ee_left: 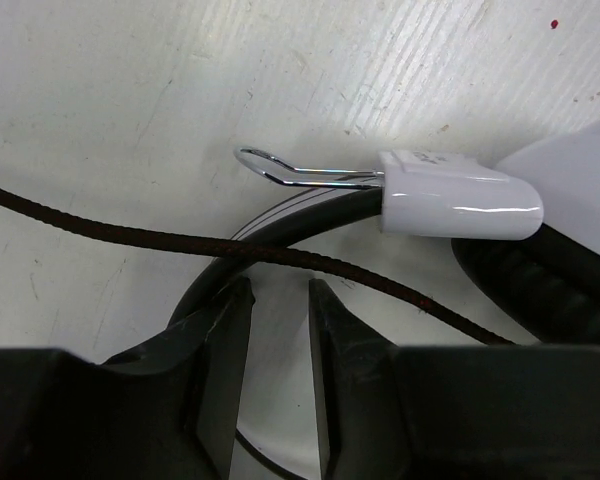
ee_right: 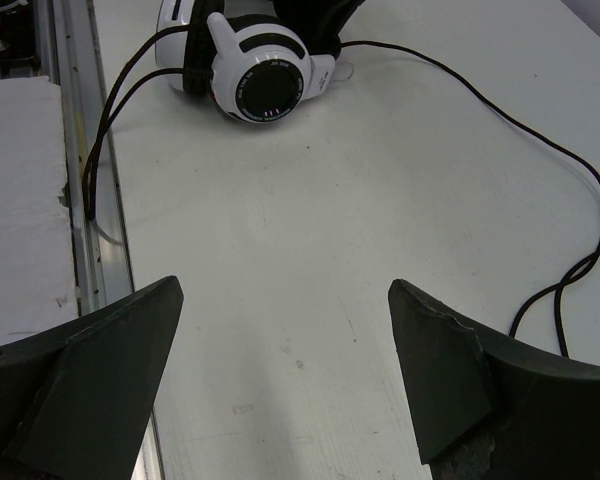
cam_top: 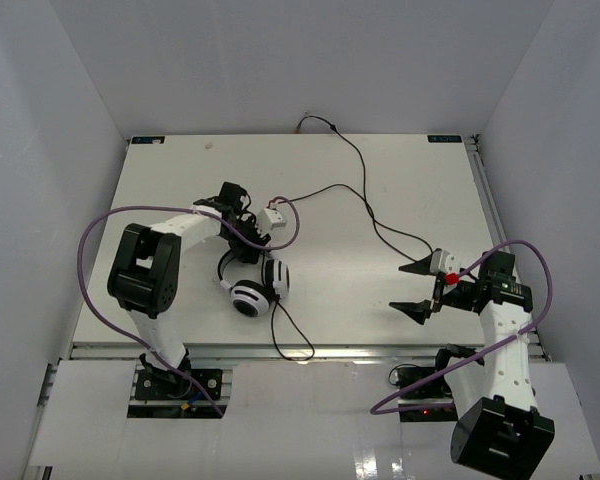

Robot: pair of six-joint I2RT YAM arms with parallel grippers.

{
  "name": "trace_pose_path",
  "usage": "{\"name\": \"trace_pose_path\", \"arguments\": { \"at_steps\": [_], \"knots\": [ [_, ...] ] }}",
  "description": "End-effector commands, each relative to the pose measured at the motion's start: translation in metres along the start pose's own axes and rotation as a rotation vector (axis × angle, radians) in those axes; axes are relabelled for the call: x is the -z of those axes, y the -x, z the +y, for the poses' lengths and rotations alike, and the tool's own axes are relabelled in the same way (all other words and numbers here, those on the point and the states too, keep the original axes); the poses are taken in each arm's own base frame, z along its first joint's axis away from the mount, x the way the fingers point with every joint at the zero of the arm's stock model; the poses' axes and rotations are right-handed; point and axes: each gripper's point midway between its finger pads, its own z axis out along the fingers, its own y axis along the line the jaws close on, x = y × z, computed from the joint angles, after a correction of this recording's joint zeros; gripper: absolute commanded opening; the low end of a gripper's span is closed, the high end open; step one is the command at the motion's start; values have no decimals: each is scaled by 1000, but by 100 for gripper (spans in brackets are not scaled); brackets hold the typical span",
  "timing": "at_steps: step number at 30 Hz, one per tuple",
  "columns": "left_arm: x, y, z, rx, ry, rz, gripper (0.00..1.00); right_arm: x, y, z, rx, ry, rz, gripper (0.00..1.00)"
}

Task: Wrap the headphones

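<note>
Headphones (cam_top: 252, 290): lay on bench (cam_top: 400, 165), left of centre. My left end effector (ee_left: 278, 290): at the headband (ee_left: 310, 212), narrowly parted, holding nothing; cord (ee_left: 130, 232) crossed just beyond its tips, side to side. My right end effector (cam_top: 420, 287): spread wide, empty, well apart from headphones.

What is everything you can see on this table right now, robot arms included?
headphones: one, white earcups, black cushions, near left.
cord: one, thin black, trails from the headphones to the far edge.
table: one, white.
purple cables: two, one looping by each arm.
left gripper: black, fingers narrowly apart at the headband.
right gripper: black, wide open, empty, near right.
</note>
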Motion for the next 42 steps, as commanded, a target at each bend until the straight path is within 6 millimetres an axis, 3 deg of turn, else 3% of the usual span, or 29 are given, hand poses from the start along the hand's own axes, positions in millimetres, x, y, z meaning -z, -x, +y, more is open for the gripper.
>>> {"name": "trace_pose_path", "arguments": {
  "at_steps": [1, 5, 9, 18, 21, 24, 26, 29, 32, 34, 37, 39, 42],
  "knots": [
    [-1, -12, 6, 1, 54, 29, 26, -2, 9, 2, 12, 13, -35, 90],
    [-1, -20, 4, 48, 89, 36, 18, -1, 8, 2, 11, 12, -31, 90],
    [10, -26, 16, 118, 213, 44, 0, -1, 7, 1, 12, 11, -25, 90],
    [85, -7, 46, 451, 538, -123, 0, -1, 2, -4, -33, -2, -10, 90],
    [107, 1, 39, 520, 550, -226, 0, -1, -1, -8, -51, -15, -2, 90],
    [113, 6, 28, 492, 535, -312, 0, -1, -2, -9, -53, -23, -5, 90],
    [111, 7, 29, 488, 537, -334, 23, -2, 0, -8, -44, -23, -16, 90],
    [100, 11, 32, 498, 490, -310, 69, -2, -2, -9, -51, -28, -14, 90],
    [92, 14, 33, 501, 442, -274, 93, -2, -4, -9, -58, -29, -14, 90],
    [87, 20, 39, 500, 419, -254, 98, -2, -5, -10, -63, -28, -14, 90],
    [78, 20, 47, 488, 398, -216, 97, -2, -7, -11, -75, -29, -8, 90],
    [61, 14, 48, 466, 357, -172, 95, -2, -8, -12, -79, -29, -6, 90],
    [40, 3, 49, 422, 304, -111, 79, -2, -9, -13, -83, -30, -4, 90]
  ]
}}
